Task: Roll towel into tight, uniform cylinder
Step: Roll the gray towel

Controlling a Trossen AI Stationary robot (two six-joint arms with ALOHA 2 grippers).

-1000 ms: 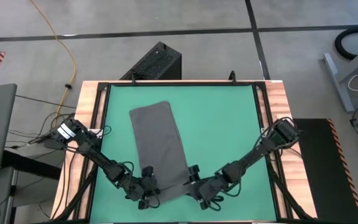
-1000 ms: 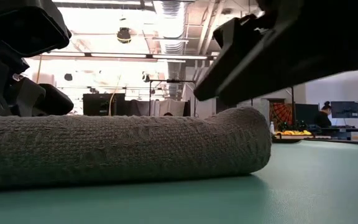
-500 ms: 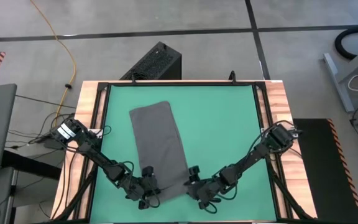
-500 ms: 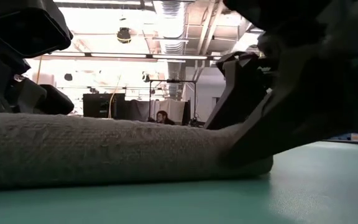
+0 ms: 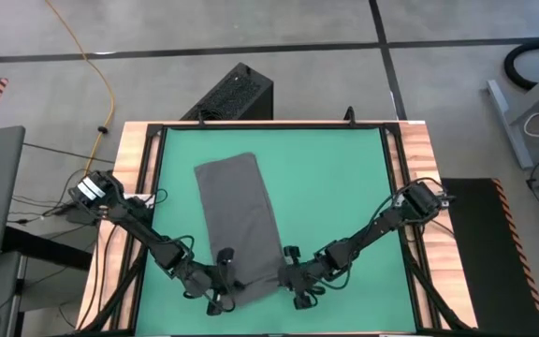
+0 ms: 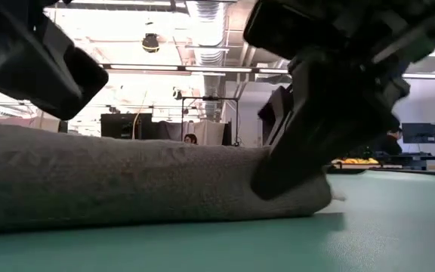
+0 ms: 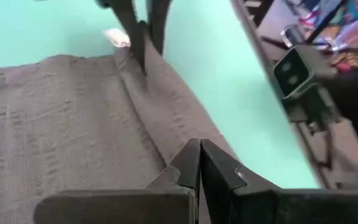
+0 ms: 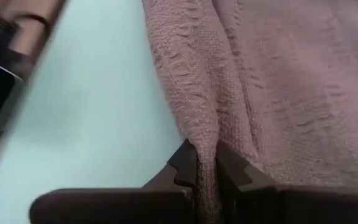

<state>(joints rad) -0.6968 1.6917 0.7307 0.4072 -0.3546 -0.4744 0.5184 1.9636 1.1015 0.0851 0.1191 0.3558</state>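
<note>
The dark grey towel [image 5: 237, 220] lies flat and lengthwise on the green mat [image 5: 344, 187]. Its near end is gathered into a raised fold [image 6: 142, 181] that runs across its width. A small white tag [image 7: 117, 38] shows at the towel's right near corner. My left gripper [image 5: 225, 298] is shut above the fold at the towel's near left corner. My right gripper [image 5: 288, 281] is shut on the same fold at the near right corner. In the low view the right gripper [image 6: 308, 128] covers the fold's right end. My left gripper hangs above the raised fold [image 7: 166, 149] of the towel's near end with nothing between its two fingers, at the left corner. The fold rests on the mat. My right gripper pinches the same fold [image 8: 205, 134] between its two fingers at the right corner, coming in low from the table's right. The fingers point along the ridge, which stands up between them. The towel beyond it lies flat on the mat.
A black frame [image 5: 389, 187] and a wooden rim border the mat. There is bare green mat to the right of the towel and a narrower strip to its left. A black box [image 5: 232, 94] stands on the floor beyond the far edge.
My right gripper has come down and gone a little toward the table's left, onto the right end of the towel's near fold, and has taken hold of it. The rest of the towel has stayed flat where it was.
</note>
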